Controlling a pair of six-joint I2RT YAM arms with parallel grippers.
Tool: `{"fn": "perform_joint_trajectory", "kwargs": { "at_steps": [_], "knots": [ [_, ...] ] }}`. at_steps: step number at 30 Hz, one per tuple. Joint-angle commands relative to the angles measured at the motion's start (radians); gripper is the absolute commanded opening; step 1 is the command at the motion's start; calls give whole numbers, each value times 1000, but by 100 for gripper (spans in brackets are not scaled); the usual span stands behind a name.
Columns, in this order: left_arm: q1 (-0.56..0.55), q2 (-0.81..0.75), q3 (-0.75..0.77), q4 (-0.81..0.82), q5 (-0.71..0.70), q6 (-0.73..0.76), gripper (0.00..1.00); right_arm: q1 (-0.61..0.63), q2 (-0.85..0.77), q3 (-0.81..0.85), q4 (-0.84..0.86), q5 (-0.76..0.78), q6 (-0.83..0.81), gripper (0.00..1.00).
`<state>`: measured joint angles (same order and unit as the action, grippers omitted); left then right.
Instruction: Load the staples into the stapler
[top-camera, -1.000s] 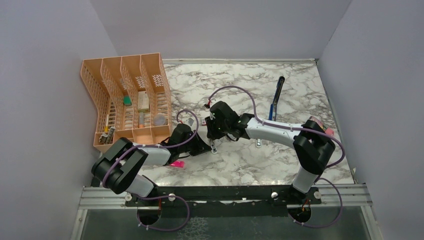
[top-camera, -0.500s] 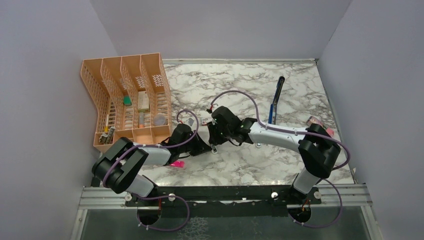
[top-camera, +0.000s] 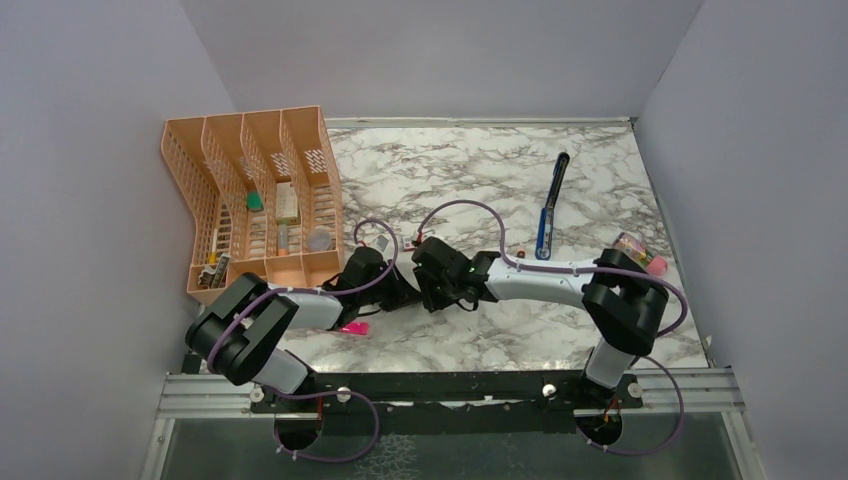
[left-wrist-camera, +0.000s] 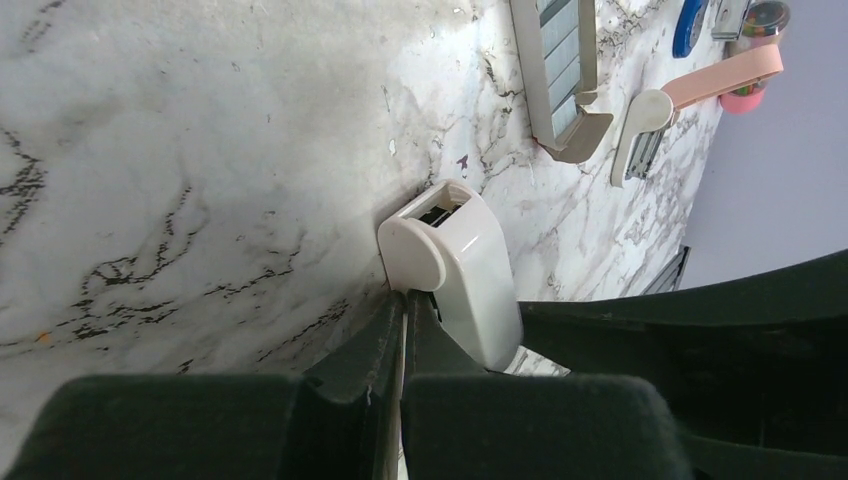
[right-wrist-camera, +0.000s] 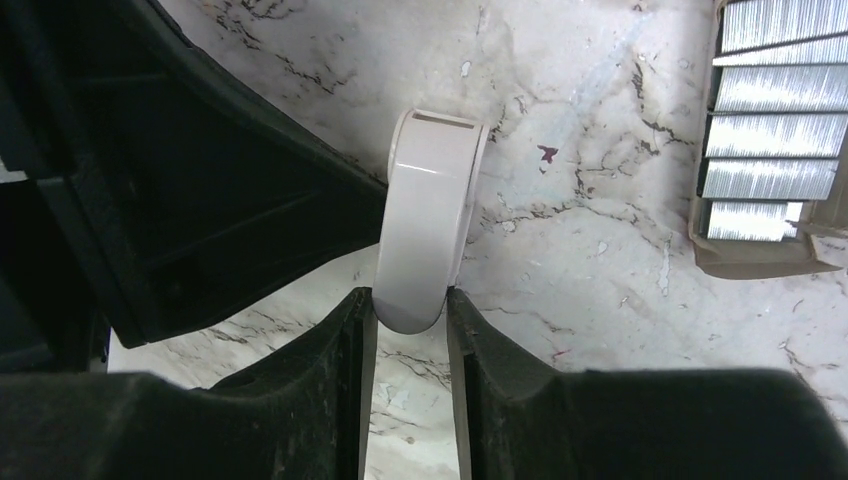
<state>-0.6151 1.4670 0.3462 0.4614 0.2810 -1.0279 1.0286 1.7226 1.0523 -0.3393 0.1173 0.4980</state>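
Staples (right-wrist-camera: 770, 120) not loaded, near white capsule stapler. Right gripper (right-wrist-camera: 410, 300) open around stapler's end; left gripper (left-wrist-camera: 405, 315) fingers together.

The marble-patterned tabletop (right-wrist-camera: 600, 250) looked smooth and faintly glossy; the white capsule-shaped stapler (right-wrist-camera: 430, 220) was smooth, satiny, probably plastic; the staples (right-wrist-camera: 775, 135) shone like bare ribbed metal.

My marble table (top-camera: 480, 170) bears an orange organiser (top-camera: 250, 190) far left, the white stapler in the middle, the staples (right-wrist-camera: 770, 130) near it, and a pink highlighter (top-camera: 353, 327) by my left arm.
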Motion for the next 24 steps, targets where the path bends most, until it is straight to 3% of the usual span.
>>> {"fn": "perform_joint_trajectory", "kwargs": {
  "at_steps": [1, 10, 24],
  "knots": [
    [-5, 24, 4, -44, -36, 32, 4, 5, 35, -19, -56, 45, 40, 38],
    [-5, -57, -4, -97, -42, 48, 16, 4, -43, 5, -69, 54, 41, 52],
    [-5, -193, 17, -293, -143, 113, 18, 4, -93, 52, -75, 74, 30, 49]
  ]
}}
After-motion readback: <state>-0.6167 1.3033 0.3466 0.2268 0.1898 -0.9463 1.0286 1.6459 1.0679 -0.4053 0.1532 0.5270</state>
